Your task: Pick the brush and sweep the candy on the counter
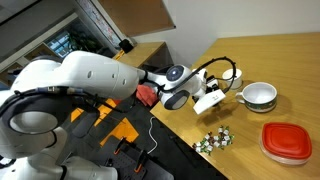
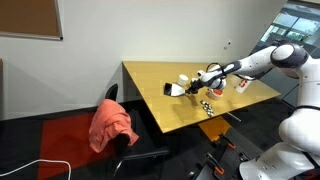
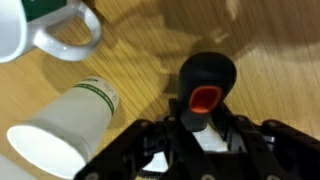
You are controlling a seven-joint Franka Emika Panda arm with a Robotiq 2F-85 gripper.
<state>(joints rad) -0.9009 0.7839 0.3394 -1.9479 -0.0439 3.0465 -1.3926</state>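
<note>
My gripper (image 3: 205, 128) is shut on the brush (image 3: 208, 82). In the wrist view the brush shows as a dark rounded part with an orange-red opening and a white part between the fingers. In both exterior views the gripper (image 1: 205, 92) (image 2: 205, 80) hovers low over the light-brown counter (image 1: 290, 60) (image 2: 150, 85). The candy (image 1: 213, 140) (image 2: 207, 107) lies in a small cluster near the counter's dark front edge, apart from the gripper. It is out of the wrist view.
A white paper cup (image 3: 65, 135) (image 1: 212, 102) stands upright beside the gripper. A white mug (image 3: 35, 30) (image 1: 260, 96) stands close by. A red lid-like dish (image 1: 287, 141) sits near the candy. A chair with orange cloth (image 2: 112, 125) stands by the counter.
</note>
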